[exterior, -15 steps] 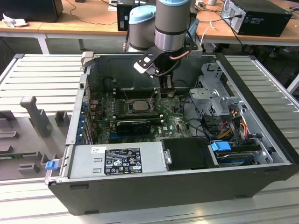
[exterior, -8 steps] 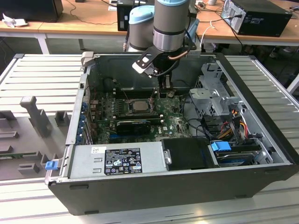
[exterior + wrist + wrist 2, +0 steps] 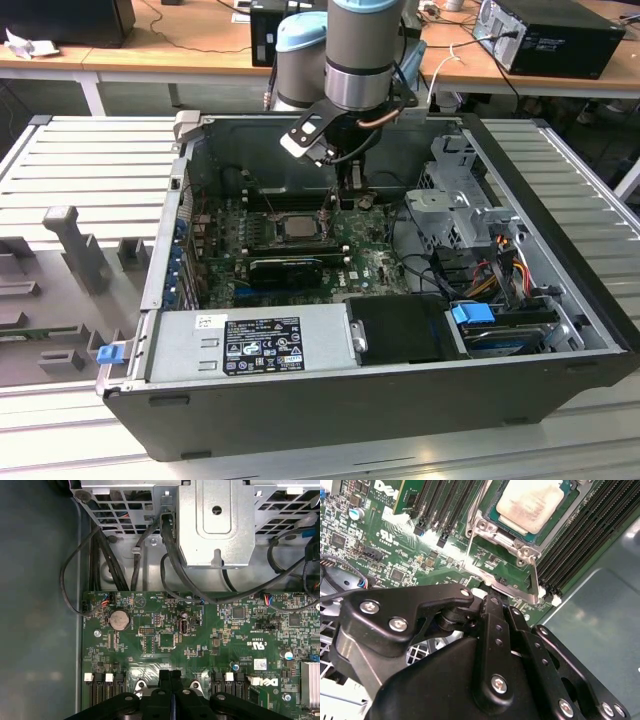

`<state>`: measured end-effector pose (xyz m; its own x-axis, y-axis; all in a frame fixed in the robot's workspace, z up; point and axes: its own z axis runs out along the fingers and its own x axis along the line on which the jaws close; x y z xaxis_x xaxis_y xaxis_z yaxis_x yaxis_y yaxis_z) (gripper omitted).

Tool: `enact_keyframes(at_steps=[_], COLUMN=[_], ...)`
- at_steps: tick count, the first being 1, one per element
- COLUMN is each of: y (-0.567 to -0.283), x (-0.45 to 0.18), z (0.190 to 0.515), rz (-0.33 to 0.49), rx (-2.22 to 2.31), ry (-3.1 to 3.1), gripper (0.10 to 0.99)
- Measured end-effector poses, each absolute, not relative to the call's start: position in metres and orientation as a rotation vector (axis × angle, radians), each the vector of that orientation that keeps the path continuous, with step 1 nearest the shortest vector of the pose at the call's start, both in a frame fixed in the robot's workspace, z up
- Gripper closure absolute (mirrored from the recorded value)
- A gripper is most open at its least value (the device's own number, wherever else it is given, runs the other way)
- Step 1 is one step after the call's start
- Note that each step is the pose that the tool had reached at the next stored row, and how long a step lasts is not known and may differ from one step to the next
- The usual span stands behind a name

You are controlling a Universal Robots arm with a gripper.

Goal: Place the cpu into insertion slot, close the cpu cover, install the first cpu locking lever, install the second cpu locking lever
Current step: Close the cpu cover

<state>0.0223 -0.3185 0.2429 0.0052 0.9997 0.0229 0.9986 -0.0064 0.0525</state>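
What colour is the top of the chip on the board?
Pale silver-beige, slightly smudged. The chip shows best in the second wrist view.

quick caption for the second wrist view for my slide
Gripper, fingers shut, low over the green motherboard, just short of the cpu seated in its metal frame.

In the second wrist view the cpu (image 3: 530, 502) is cut off by the picture's top edge, and the board's (image 3: 395, 555) edge is partly hidden under the gripper (image 3: 492, 600). In the exterior view the cpu cover (image 3: 278, 232) is small but visible.
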Motion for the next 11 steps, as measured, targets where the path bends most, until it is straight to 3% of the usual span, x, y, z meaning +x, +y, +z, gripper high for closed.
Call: enact_keyframes(at_steps=[11], y=[-0.3185], x=[0.0170], z=[0.2429], rz=[0.083], rx=[2.212], ry=[2.199], gripper=[0.980])
